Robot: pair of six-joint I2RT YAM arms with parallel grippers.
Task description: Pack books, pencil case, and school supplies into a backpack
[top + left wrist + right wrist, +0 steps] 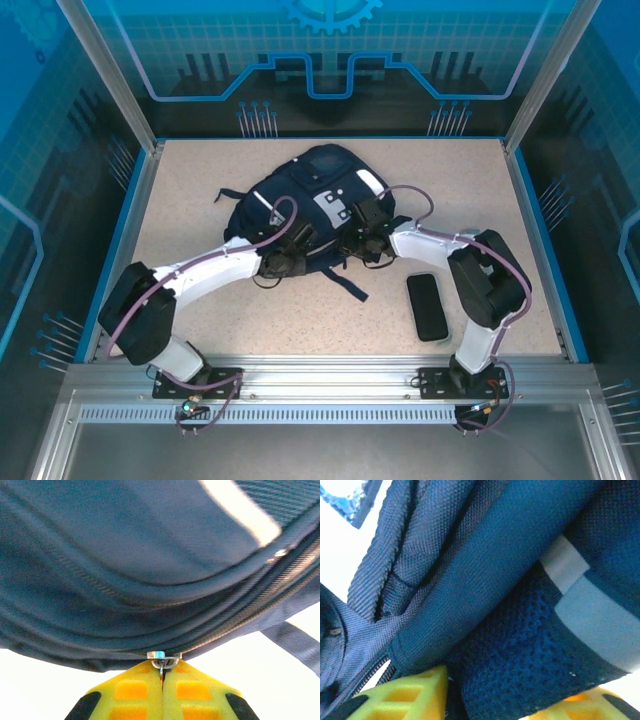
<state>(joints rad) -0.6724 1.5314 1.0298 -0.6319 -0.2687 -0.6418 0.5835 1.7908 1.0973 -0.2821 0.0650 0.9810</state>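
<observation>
Black and flat, a case [428, 306] is lying on the tabletop [200, 200] near right, not yet packed. Further in, left fingers [132, 687] are pinching fully shut on the zipper pull [161, 659], likely for opening. Right fingers [415, 692], half closed, are clamping a mesh fold, seemingly steadying the backpack [310, 195] lying mid-tabletop.

- A speckled beige tabletop [190, 210] with a blue border.
- Blue see-through enclosure panels; the back one [330, 40] bears a gear emblem.
- Aluminium corner posts [105, 75].
- A slotted aluminium rail [330, 412] along the near edge.
</observation>
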